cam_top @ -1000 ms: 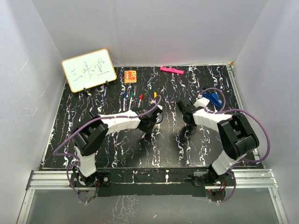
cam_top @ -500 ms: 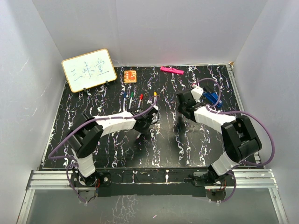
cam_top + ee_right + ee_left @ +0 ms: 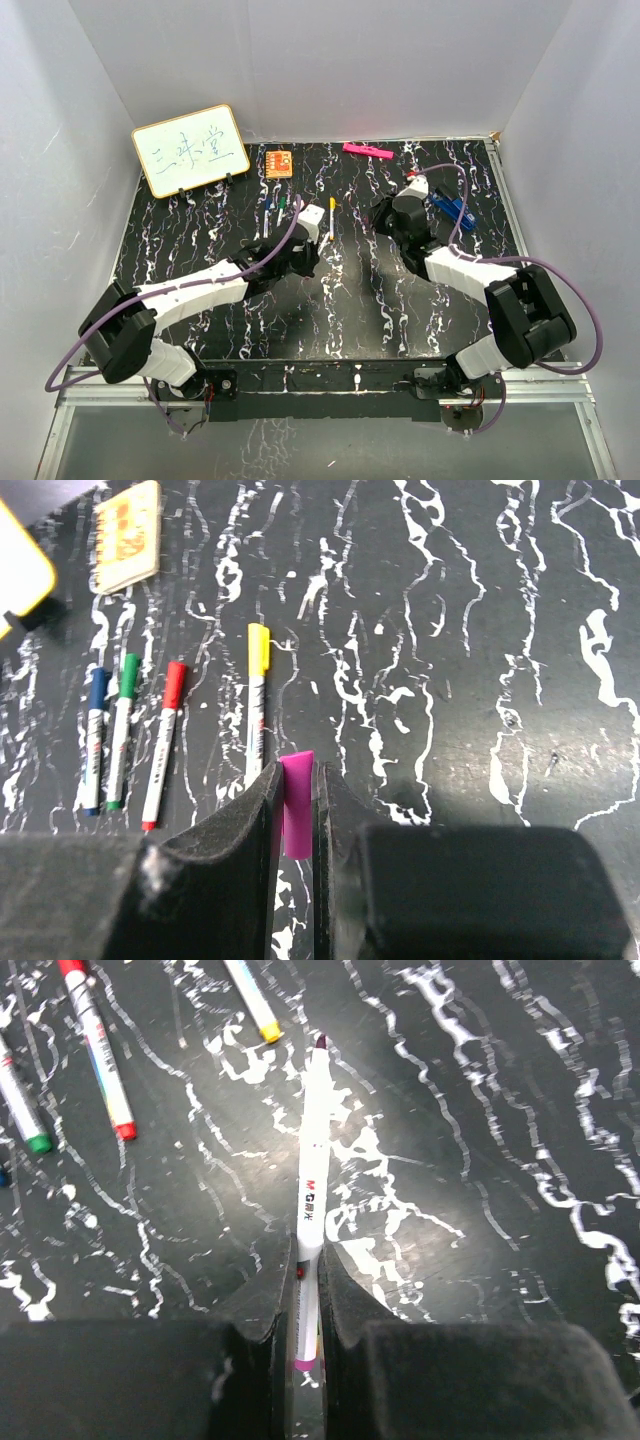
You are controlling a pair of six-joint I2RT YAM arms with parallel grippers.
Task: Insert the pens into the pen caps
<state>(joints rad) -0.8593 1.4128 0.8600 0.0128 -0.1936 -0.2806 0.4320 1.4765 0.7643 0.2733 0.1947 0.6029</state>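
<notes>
My left gripper (image 3: 308,1260) is shut on a white-barrelled pen (image 3: 311,1160). Its purple tip points away from me, above the black mat. My right gripper (image 3: 297,775) is shut on a purple pen cap (image 3: 296,800), which stands upright between the fingers. In the top view the left gripper (image 3: 310,250) and the right gripper (image 3: 380,208) are apart, near the mat's middle. Capped yellow (image 3: 256,705), red (image 3: 165,742), green (image 3: 122,730) and blue (image 3: 93,738) pens lie in a row on the mat.
A whiteboard (image 3: 190,150) stands at the back left. An orange pad (image 3: 279,163) and a pink bar (image 3: 367,151) lie at the back edge. A blue clip-like object (image 3: 450,208) lies to the right of my right gripper. White walls surround the mat.
Both arms have stretched farther from their bases. The right gripper moved back and slightly left with the cap. The left arm rose and extended, its gripper shifting slightly back.
</notes>
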